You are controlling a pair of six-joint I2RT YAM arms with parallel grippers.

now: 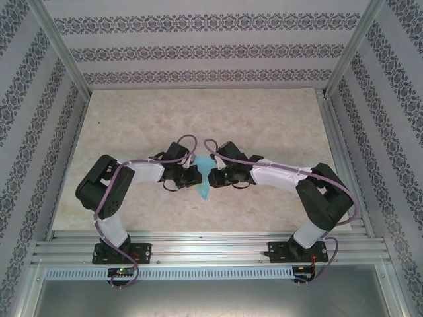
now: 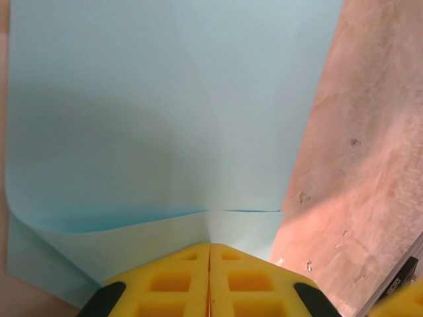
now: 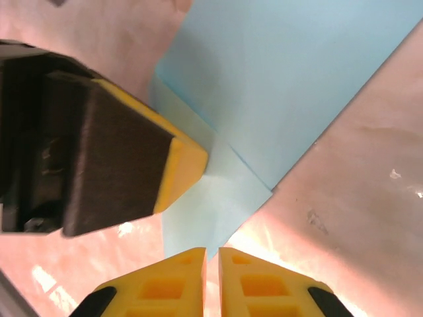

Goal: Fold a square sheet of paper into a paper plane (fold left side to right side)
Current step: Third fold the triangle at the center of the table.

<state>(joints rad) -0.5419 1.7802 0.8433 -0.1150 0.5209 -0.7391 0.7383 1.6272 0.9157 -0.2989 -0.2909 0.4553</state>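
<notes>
Elbows raised, both arms bend inward over the table (image 1: 264, 119), left gripper (image 1: 193, 174) and right gripper (image 1: 217, 176) meeting at the paper (image 1: 203, 188) mid-table.

Left wrist: yellow fingers (image 2: 172, 277) are pressed together on the paper's folded edge.

Right wrist: fingers (image 3: 254, 281) are a sliver apart, with the paper's corner at the gap. I cannot tell if they grip it.

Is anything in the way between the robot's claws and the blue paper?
Nothing visible is. The left gripper is shut on the folded edge of the blue paper, and the right gripper sits right at its corner.
</notes>
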